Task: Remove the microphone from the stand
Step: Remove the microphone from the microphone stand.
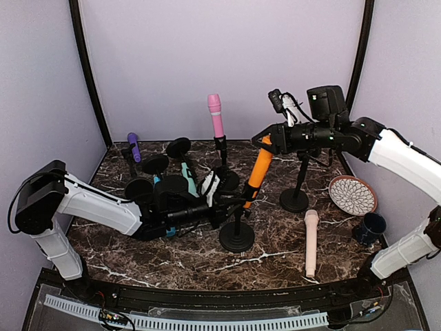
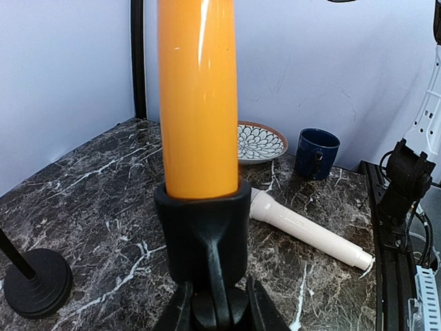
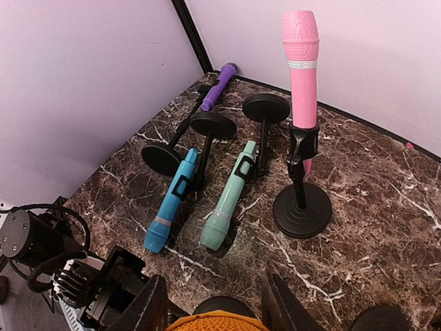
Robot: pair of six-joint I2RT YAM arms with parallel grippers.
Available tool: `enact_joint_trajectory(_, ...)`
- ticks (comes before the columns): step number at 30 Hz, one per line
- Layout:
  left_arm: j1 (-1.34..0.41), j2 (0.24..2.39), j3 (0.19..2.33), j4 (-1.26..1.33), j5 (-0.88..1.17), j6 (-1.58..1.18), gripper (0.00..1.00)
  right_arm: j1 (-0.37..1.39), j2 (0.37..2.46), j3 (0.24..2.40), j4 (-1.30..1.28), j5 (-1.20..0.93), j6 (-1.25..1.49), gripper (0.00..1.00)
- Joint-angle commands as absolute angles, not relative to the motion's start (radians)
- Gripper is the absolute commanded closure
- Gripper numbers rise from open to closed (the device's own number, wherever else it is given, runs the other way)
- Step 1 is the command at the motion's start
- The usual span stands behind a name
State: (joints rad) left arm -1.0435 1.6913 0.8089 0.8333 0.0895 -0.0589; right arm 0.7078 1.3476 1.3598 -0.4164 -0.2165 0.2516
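Note:
An orange microphone (image 1: 258, 172) stands tilted in the black clip (image 2: 203, 221) of a stand whose round base (image 1: 236, 238) rests mid-table. In the left wrist view its orange body (image 2: 198, 96) rises straight up out of the clip. My left gripper (image 1: 231, 202) (image 2: 219, 314) is shut on the stand's joint just under the clip. My right gripper (image 1: 266, 141) (image 3: 215, 307) comes in from the right and is shut on the microphone's mesh head (image 3: 217, 323), one finger on each side.
A pink microphone (image 1: 216, 114) stands upright on its stand behind. Blue (image 3: 171, 200), mint (image 3: 229, 196) and purple (image 3: 219, 86) microphones lie on tipped stands at the left. An empty stand (image 1: 295, 196), a beige microphone (image 1: 311, 241), a patterned plate (image 1: 352, 195) and a navy mug (image 1: 370, 227) sit at the right.

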Motion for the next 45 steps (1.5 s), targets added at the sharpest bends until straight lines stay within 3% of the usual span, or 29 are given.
enact_joint_trajectory(1, -1.042, 1.712, 0.742, 0.653, 0.09, -0.074, 1.0, 0.662, 1.306, 1.422, -0.205, -0.218, 0.195, 0.7)
enact_joint_trajectory(45, -1.042, 1.722, 0.736, 0.657, 0.083, -0.069, 1.0, 0.605, 1.289, 1.42, -0.209, -0.25, 0.213, 0.7)
